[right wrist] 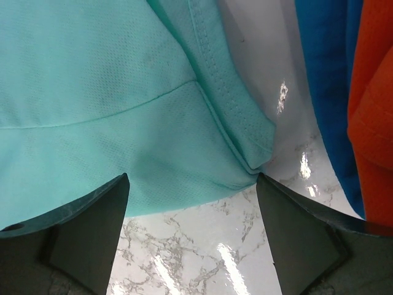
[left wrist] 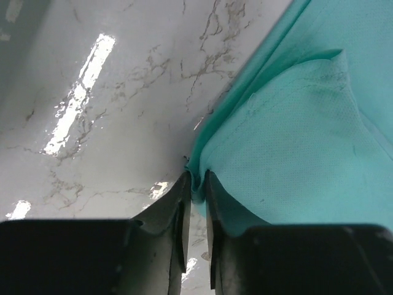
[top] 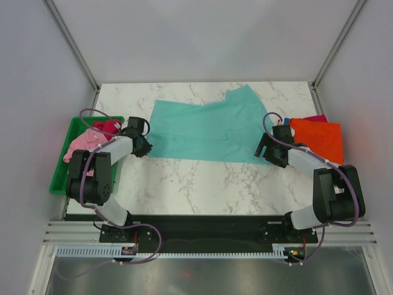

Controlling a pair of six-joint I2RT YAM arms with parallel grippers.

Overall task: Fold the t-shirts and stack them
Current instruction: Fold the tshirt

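at the table's left edge: green tray [top: 58, 175], pink and magenta t-shirts [top: 92, 138] heaped inside. centre: teal t-shirt [top: 209, 132], spread flat on the table [top: 196, 184]. left gripper [left wrist: 196, 179]: fingers clenched on its near-left hem corner. right gripper [right wrist: 191, 184]: fingers released, straddling the near-right corner. far right: orange t-shirt [top: 319, 140], blue t-shirt [right wrist: 325, 92] at its edge. step, judged: securing both near corners for a fold. next: right fingers must close on cloth.

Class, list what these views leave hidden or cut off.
Top view: the folded orange cloth t-shirt covers its stack; only a blue sliver and a magenta sliver show.
Top view: the left arm hides part of the pink cloth bundle in the green plastic tray.
Left wrist view: the frame edge crops the teal cloth t-shirt.
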